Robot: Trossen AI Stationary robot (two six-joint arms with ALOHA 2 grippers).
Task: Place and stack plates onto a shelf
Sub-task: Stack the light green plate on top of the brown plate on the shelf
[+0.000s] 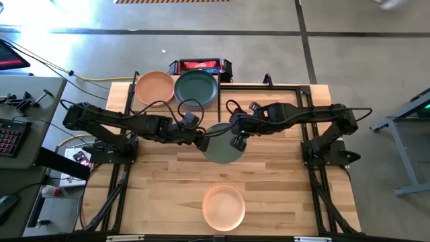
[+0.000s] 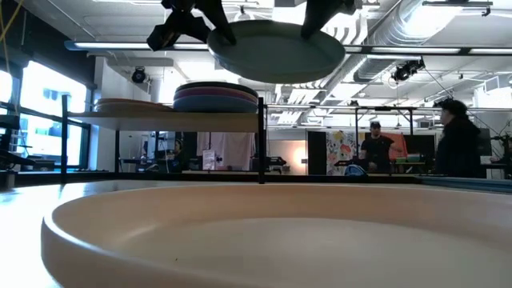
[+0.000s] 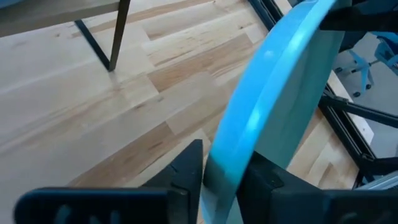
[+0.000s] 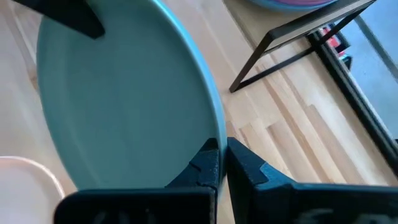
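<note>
A pale blue-green plate [image 1: 222, 144] hangs above the middle of the table, held between both grippers. My left gripper [image 1: 203, 140] is shut on its left side and my right gripper [image 1: 236, 142] on its right side. In the low view the plate [image 2: 276, 50] floats high, nearly level, above the height of the shelf [image 2: 160, 117]. The shelf stands at the table's far left and carries a peach plate [image 1: 156, 87] and a dark teal plate [image 1: 196, 89], each on top of a stack [image 2: 216, 98]. My left gripper pinches the plate's raised rim [image 3: 227, 165] on its left side, one finger [image 3: 186, 177] on each face of the rim. The fingers come from the table's left, slanting down. The plate is lifted clear of the table. My right gripper pinches the rim [image 4: 216, 134] on the plate's right side between its two fingers [image 4: 249, 168], slanting down from the table's right. The plate's hollow face shows beside the fingers, and the plate hangs clear above the tabletop.
Another peach plate [image 1: 224, 207] lies on the table near the front edge and fills the low view's foreground [image 2: 240, 232]. A red and black box [image 1: 200, 66] sits behind the shelf. People [image 2: 456, 144] stand in the room beyond the table.
</note>
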